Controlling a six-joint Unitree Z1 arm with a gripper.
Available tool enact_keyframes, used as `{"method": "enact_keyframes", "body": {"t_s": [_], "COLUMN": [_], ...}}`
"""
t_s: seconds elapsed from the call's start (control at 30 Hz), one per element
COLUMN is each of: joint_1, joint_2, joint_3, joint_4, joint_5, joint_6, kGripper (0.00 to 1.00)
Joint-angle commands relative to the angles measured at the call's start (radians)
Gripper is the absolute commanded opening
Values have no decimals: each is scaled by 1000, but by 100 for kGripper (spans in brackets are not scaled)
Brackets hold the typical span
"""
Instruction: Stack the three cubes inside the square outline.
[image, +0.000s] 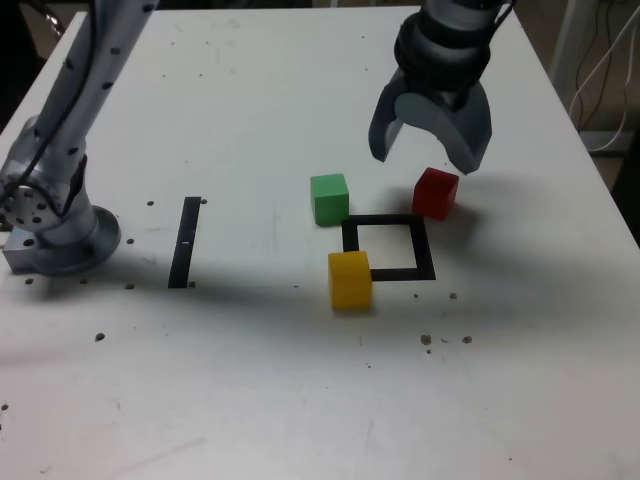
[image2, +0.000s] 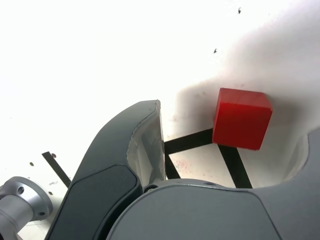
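Your claw (image: 432, 148) hung spread wide and empty above the red cube (image: 436, 192), with no cube yet inside the square outline (image: 425, 258). The red cube sat just outside the outline's far corner on the exterior view's right, the green cube (image: 329, 198) at the far corner on that view's left, and the yellow cube (image: 350, 279) at the near left corner, overlapping the tape.

To do this pick well, you needed to bring the claw straight down so the jaws straddled two opposite flat faces of the red cube, not its corners; in the wrist view the cube (image2: 242, 118) lay between the jaws but off to one side, so centring first looked wise. Close only once the tips were low on the faces.

The cubes were matte, sharp-edged and equal in size, probably light and easy to nudge. The surface (image: 250, 400) was white, smooth and lightly speckled; the outline was flat black tape. The claw's jaws were curved, dark grey and smooth.
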Motion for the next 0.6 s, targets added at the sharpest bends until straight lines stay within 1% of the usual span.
{"method": "enact_keyframes", "body": {"t_s": [0.0, 0.13, 0.23, 0.57], "joint_1": [-2, -2, -2, -3], "joint_2": [24, 51, 59, 74], "joint_3": [-8, -10, -5, 39], "joint_4": [-4, -16, -27, -90], "joint_5": [-11, -38, -49, -49], "joint_6": [6, 21, 30, 32], "kGripper": [93, 93, 93, 85]}}
